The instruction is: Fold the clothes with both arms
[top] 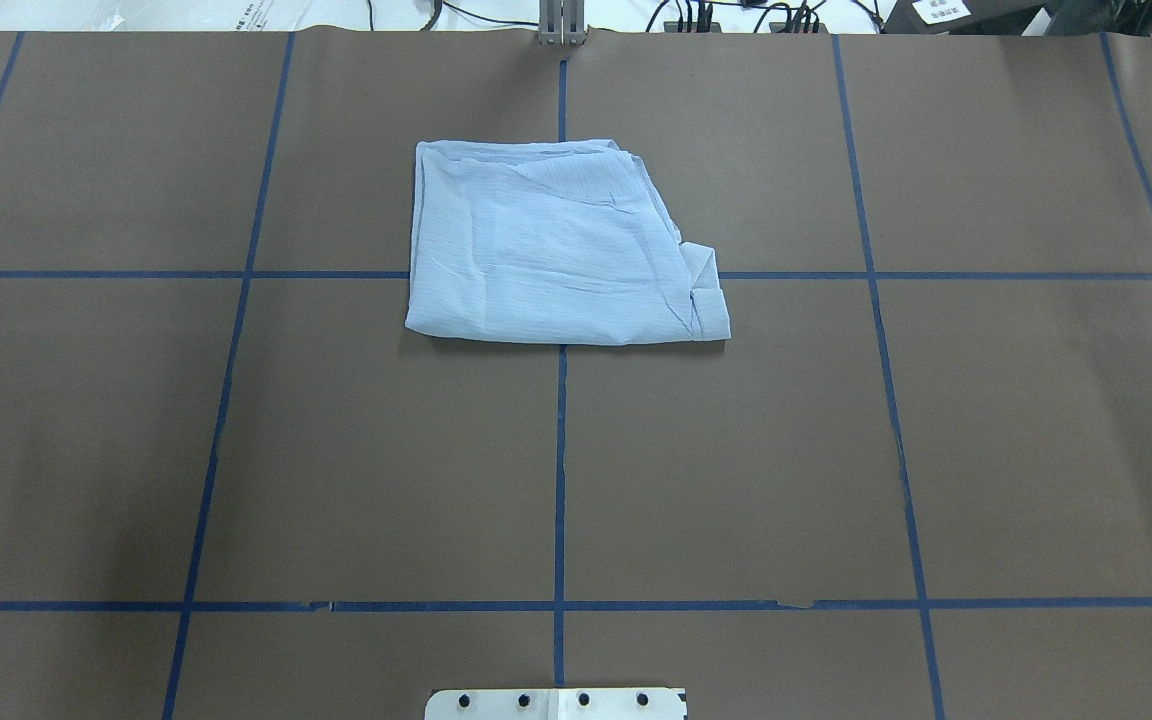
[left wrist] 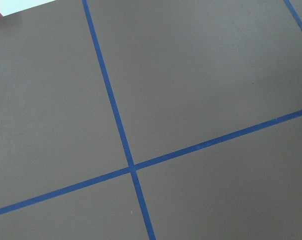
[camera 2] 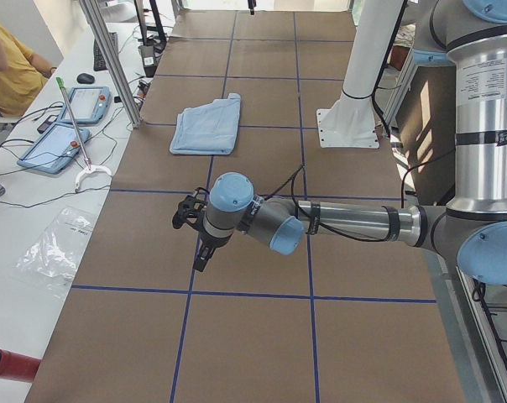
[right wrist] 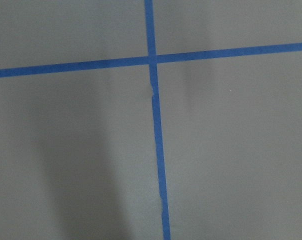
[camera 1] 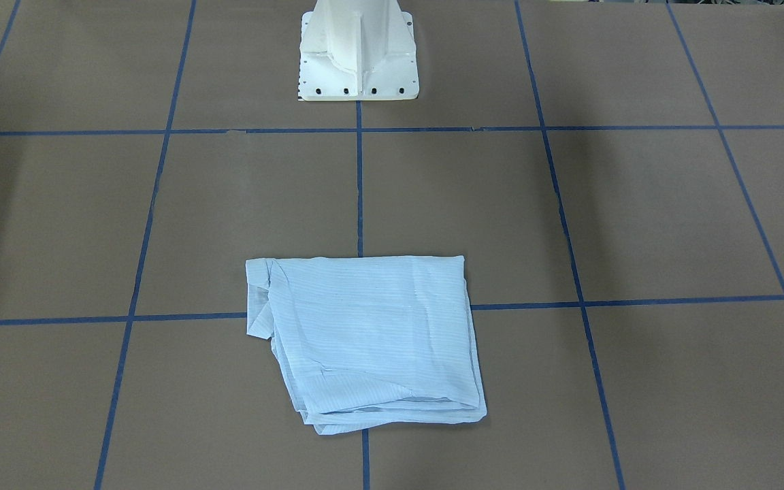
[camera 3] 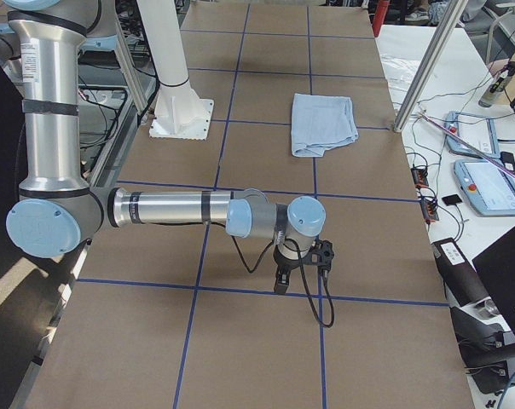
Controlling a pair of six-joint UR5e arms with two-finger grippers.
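Already folded, the light-blue shirt (camera 1: 365, 333) lies flat on the counter (camera 1: 637, 204); left fingers (camera 2: 201, 259) and right fingers (camera 3: 280, 281) hang well apart from it, and I cannot tell whether they are open or closed.

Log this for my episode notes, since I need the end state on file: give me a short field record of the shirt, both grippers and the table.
shirt: light-blue, folded into a compact layered rectangle, flat over a crossing of tape lines
left gripper: above the table's left end, far from the shirt, nothing seen in it; open or shut cannot be told
right gripper: above the right end, far from the shirt, nothing seen in it; open or shut cannot be told
table: brown surface, blue tape grid
fold: looks finished; one side edge slants
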